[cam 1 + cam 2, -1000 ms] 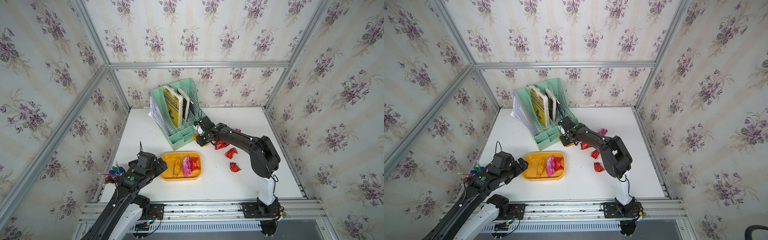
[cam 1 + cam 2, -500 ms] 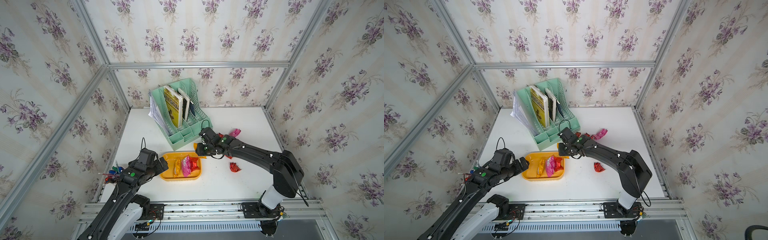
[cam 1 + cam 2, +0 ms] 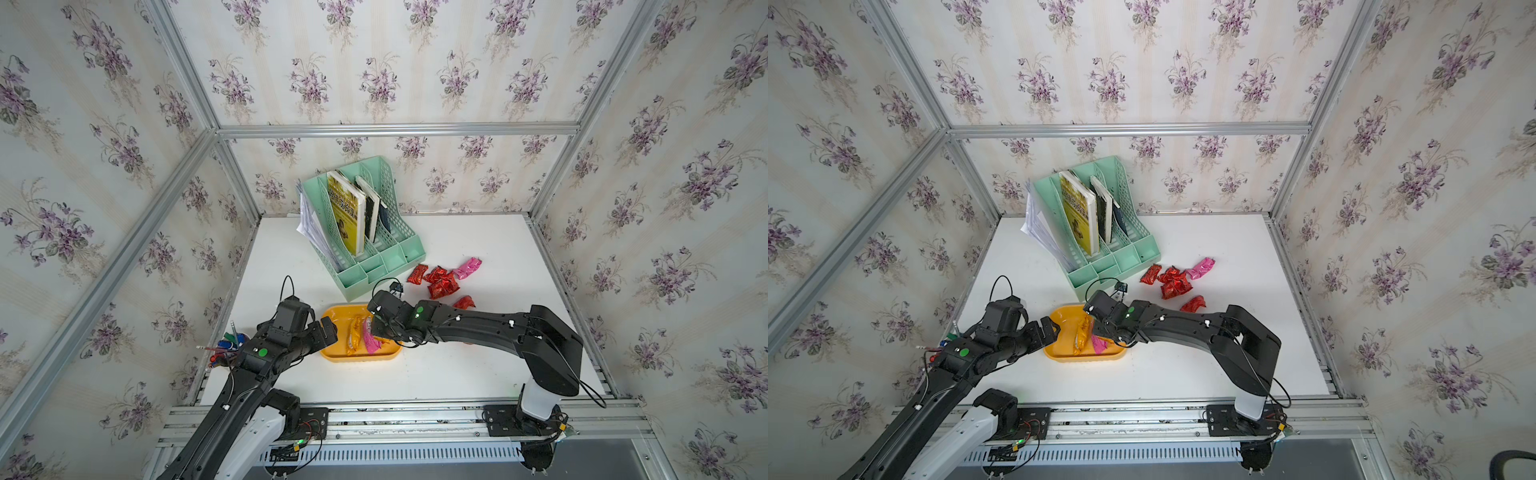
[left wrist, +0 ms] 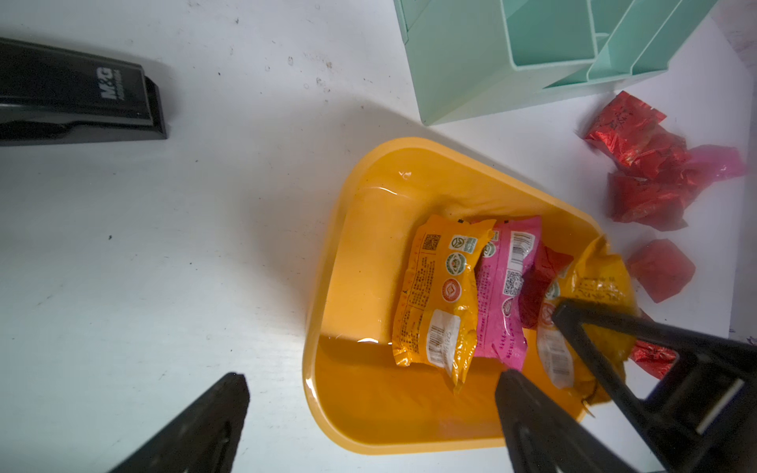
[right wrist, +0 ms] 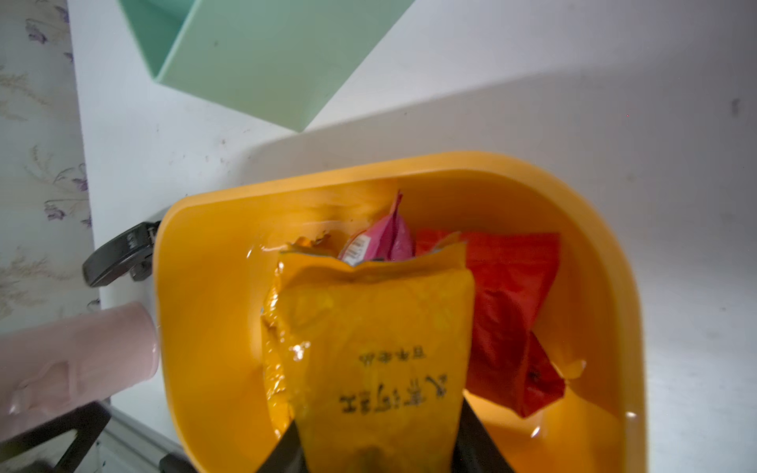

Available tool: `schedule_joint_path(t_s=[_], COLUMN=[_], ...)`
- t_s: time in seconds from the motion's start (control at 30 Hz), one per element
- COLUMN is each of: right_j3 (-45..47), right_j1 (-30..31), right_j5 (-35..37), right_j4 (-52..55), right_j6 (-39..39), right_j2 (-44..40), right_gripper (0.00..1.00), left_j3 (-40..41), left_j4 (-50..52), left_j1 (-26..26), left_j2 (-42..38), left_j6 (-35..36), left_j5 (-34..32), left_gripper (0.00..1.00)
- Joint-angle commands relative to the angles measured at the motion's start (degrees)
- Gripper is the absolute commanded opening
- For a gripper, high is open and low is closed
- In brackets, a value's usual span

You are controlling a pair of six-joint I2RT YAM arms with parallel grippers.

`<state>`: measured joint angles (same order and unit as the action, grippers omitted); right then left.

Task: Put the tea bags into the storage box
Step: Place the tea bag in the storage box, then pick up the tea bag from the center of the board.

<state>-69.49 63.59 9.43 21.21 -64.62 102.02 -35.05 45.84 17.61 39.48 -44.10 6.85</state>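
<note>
The storage box is a shallow yellow-orange tray near the table's front. My right gripper hangs over its right half, shut on an orange-yellow tea bag. Inside lie another orange tea bag, a pink one and a red one. My left gripper stands open at the box's left end, one finger over the box and one over the table. Loose red tea bags and a pink one lie right of the rack.
A mint green file rack with books stands behind the box. A black stapler lies on the table to the left. A cup of pens sits at the front left edge. A single red sachet lies beside my right arm.
My right gripper has carried the orange-yellow tea bag from the foot of the rack toward the front, to above the box. The left gripper has barely moved.
</note>
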Motion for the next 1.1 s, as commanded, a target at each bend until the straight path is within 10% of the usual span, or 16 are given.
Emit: schedule_joint_path(t_s=[0.0,0.77,1.07], right_j3=[-1.44,-7.32,-3.97], right_j1=[-0.53,-8.0,-22.92], right_j5=[6.04,4.54,-4.14], right_j4=[4.43,12.68,7.98], right_j6=[-1.25,21.02,22.7], right_j2=[1.02,-2.16,-8.24], right_gripper=[0.42,0.77,0.79], left_j3=[-0.02,-0.23,-3.95], left_j4=[1.73,-4.81,-8.62], left_j1=[-0.05,-0.03,-0.03], left_j2=[-1.03,4.2,11.8], left_j6=[0.83,-2.81,-2.71], left_j5=[0.88,1.7,0.65], left_gripper=[0.99,0.99,0.99])
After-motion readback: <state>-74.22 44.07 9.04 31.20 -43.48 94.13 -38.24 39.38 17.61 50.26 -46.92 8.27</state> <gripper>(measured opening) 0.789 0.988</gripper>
